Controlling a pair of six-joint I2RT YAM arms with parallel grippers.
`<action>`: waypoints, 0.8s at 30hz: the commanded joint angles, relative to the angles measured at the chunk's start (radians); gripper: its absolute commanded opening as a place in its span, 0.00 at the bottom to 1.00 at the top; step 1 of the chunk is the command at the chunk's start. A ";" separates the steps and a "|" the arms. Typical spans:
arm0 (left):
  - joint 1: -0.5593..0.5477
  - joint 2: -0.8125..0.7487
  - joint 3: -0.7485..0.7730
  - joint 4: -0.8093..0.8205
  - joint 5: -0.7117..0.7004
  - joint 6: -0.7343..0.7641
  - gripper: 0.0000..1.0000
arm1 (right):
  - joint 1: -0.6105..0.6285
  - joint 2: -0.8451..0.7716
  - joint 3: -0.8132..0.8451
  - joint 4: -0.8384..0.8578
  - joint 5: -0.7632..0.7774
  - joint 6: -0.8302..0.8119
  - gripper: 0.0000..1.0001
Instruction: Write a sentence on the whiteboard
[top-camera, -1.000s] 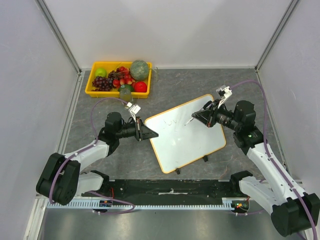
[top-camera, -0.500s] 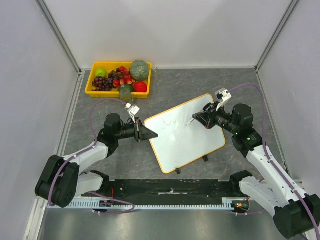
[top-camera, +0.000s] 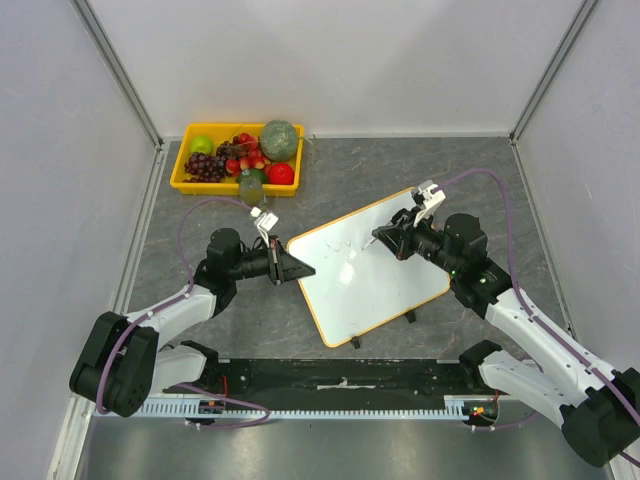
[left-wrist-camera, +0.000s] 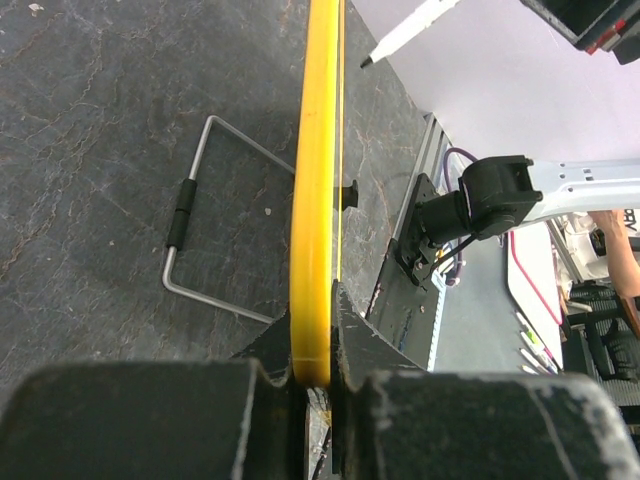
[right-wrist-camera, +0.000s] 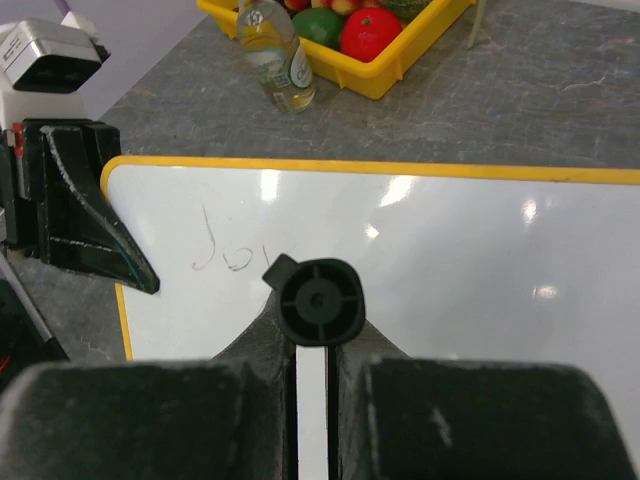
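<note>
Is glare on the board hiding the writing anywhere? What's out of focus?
Right wrist: glare spots on the whiteboard sit above and right of the writing, which is legible; right fingers blurred around the marker. Left wrist: board edge-on, left fingers blurred. Top: writing faint, tiny.

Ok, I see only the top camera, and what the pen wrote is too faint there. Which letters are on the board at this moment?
Observer: The right wrist view shows three thin letters, roughly "Joy", near one corner of the board.
Operator: And the left claw, does it really grip the board?
Observer: Yes. In the left wrist view the left claw has its jaws shut on the yellow frame, seen edge-on.
Operator: Is anything behind the board?
Observer: A bent wire stand with a black sleeve lies on the table on the back side of the board.
</note>
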 joint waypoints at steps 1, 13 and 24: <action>-0.021 0.015 -0.064 -0.061 0.042 0.196 0.02 | 0.004 0.018 0.019 0.116 0.069 -0.005 0.00; -0.021 0.018 -0.069 -0.041 0.053 0.189 0.02 | 0.006 0.042 0.053 0.185 0.106 0.021 0.00; -0.021 0.017 -0.070 -0.040 0.056 0.186 0.02 | 0.003 0.064 0.019 0.210 0.184 0.015 0.00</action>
